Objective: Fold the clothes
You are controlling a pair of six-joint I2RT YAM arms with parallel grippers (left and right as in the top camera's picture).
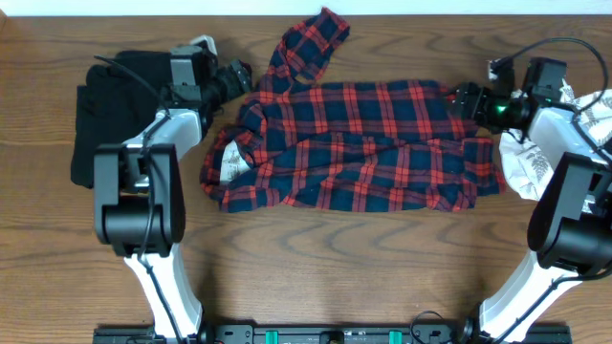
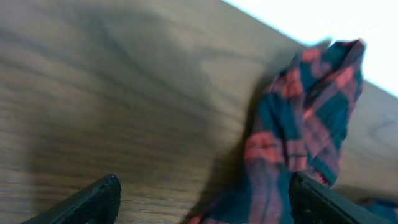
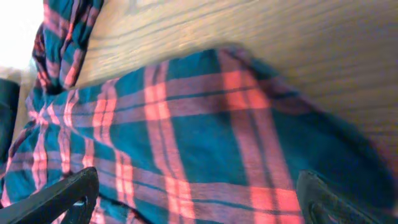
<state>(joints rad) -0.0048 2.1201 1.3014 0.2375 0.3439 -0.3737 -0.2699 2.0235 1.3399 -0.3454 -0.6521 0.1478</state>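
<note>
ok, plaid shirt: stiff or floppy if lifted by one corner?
Probably floppy: the plaid shirt lies rumpled with creases, so a corner lift would likely leave the rest hanging. Its sleeve sprawls loose up top and may swing or unfold. Pushed, it would probably bunch rather than slide.

Table (image 1: pixel 316 268) is smooth brown wood grain with a low sheen; plaid shirt (image 1: pixel 354 143) is soft woven cloth, matt and creased; black garment (image 1: pixel 105 115) is matt cloth; leaf-print garment (image 1: pixel 535 167) is thin white cloth; left arm casing (image 1: pixel 134 205) is matt black plastic.
</note>
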